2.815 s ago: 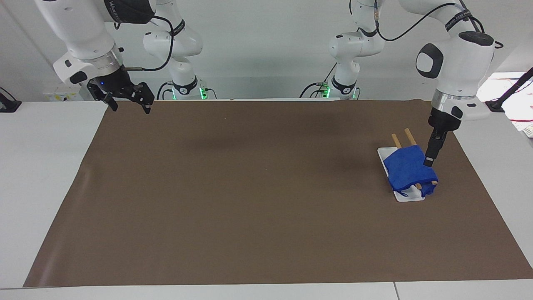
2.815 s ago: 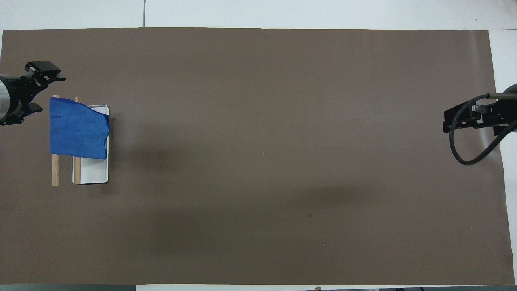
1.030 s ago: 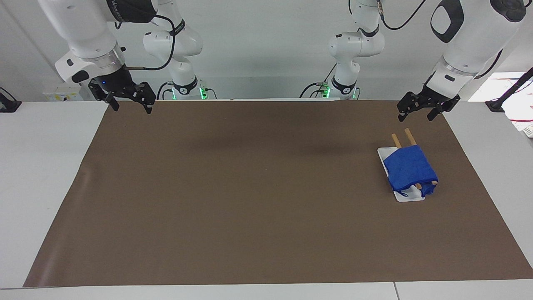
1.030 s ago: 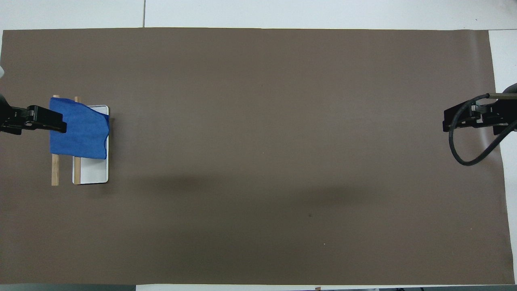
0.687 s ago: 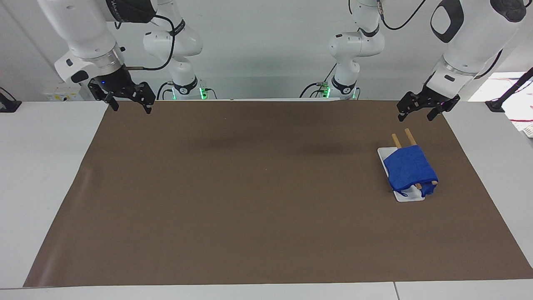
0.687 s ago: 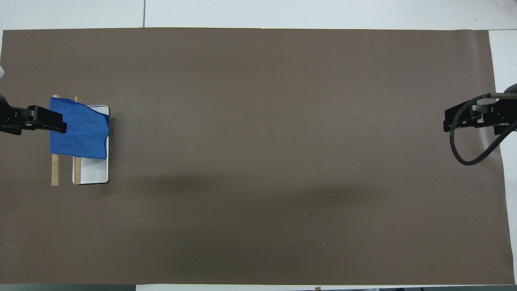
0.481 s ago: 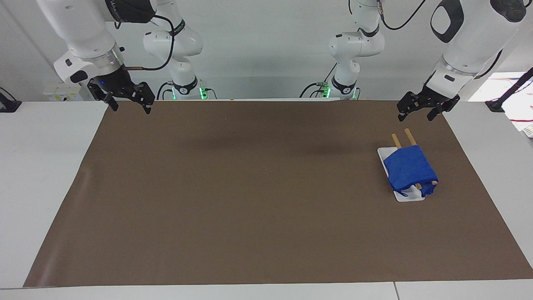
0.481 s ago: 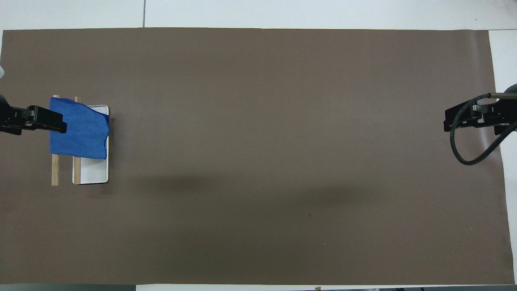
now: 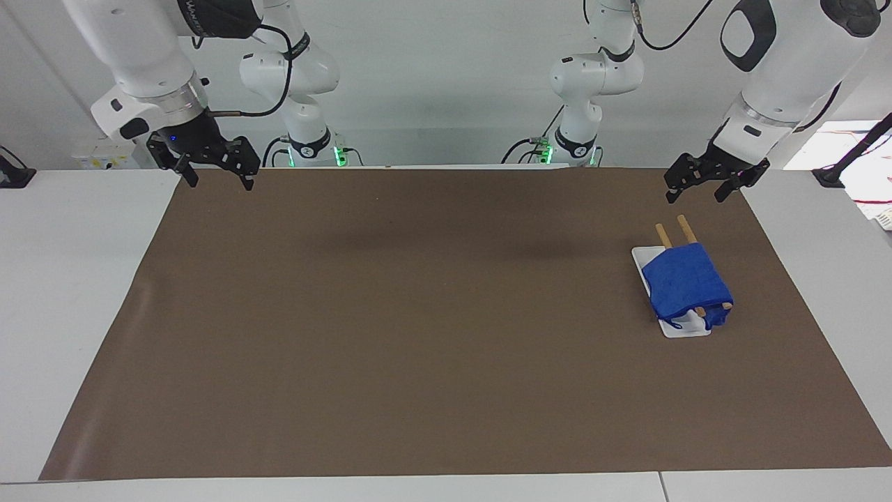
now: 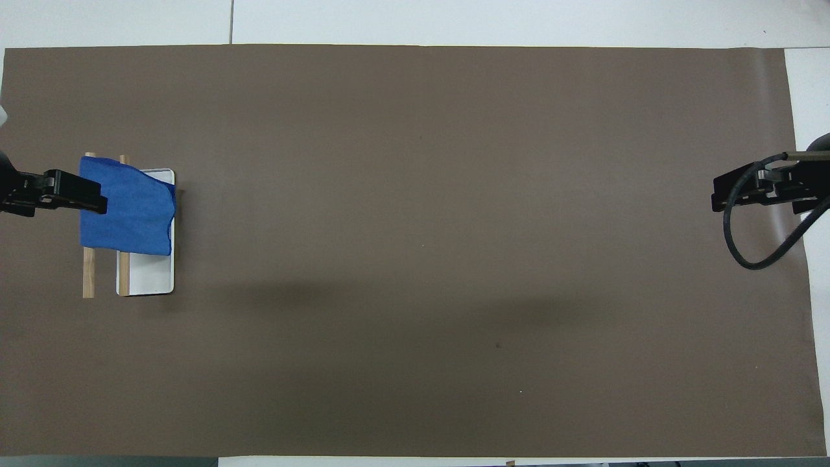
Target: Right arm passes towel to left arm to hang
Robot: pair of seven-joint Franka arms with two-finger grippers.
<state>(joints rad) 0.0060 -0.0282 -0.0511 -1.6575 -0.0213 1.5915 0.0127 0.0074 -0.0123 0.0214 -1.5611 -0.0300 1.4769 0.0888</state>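
Towel draped over rods, hung; left gripper and right gripper raised, fingers released, holding nothing.

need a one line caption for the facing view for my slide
Blue towel draped over the two wooden rods of a white tray; left gripper and right gripper raised, open and empty.

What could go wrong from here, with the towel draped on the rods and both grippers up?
The towel hangs unevenly over the two wooden rods, bunched at the end farther from the robots, so it might slide off. The left gripper hangs open above the towel; a careless sweep could snag it. The right gripper waits open, away from it.
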